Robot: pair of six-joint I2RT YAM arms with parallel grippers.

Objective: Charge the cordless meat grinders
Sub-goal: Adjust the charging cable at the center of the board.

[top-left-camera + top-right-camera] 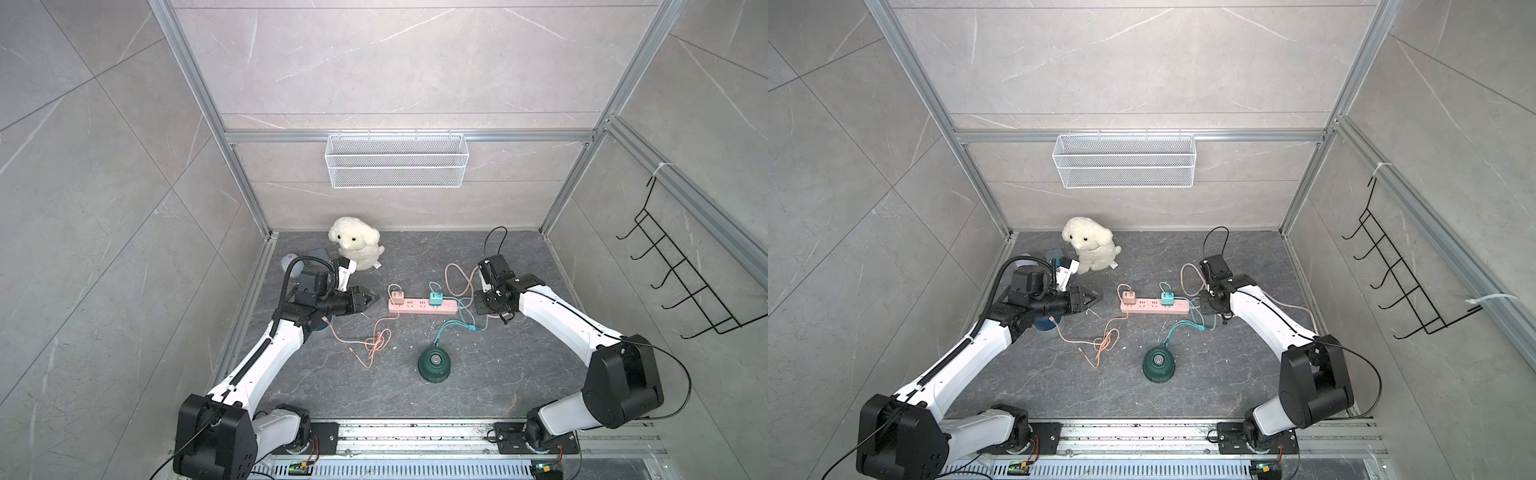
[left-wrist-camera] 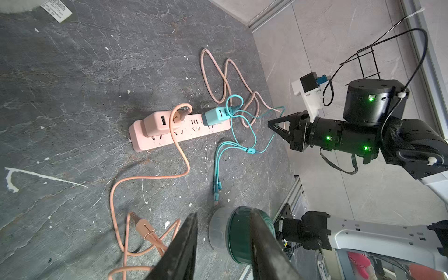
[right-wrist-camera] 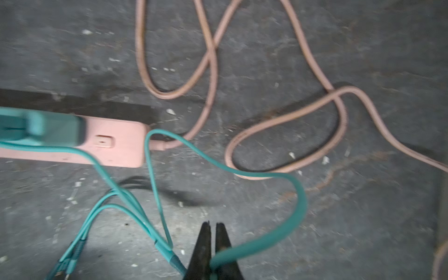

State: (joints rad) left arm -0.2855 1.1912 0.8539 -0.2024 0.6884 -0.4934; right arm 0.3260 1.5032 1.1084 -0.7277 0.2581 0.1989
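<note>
Grinders: green grinder [image 1: 434, 361] at six o'clock from power strip [image 1: 411, 307], navy grinder [image 1: 1040, 325] at nine. We judge both rigid, smooth, best grasped at dome sides; right gripper [image 3: 210, 224] pinches teal cable [image 3: 298, 194]; left gripper [image 2: 223, 214] gapes, empty.

Grey marble-veined wall tiles [image 1: 395, 62] close in on three sides under soft, even light. An aluminium frame [image 1: 407, 136] runs up the corners and across the back, with a white mesh basket [image 1: 397, 160] hanging from it. A black wire hook rack [image 1: 681, 274] is on the right wall. Underfoot is a dark slate floor [image 1: 374, 386], flecked pale
</note>
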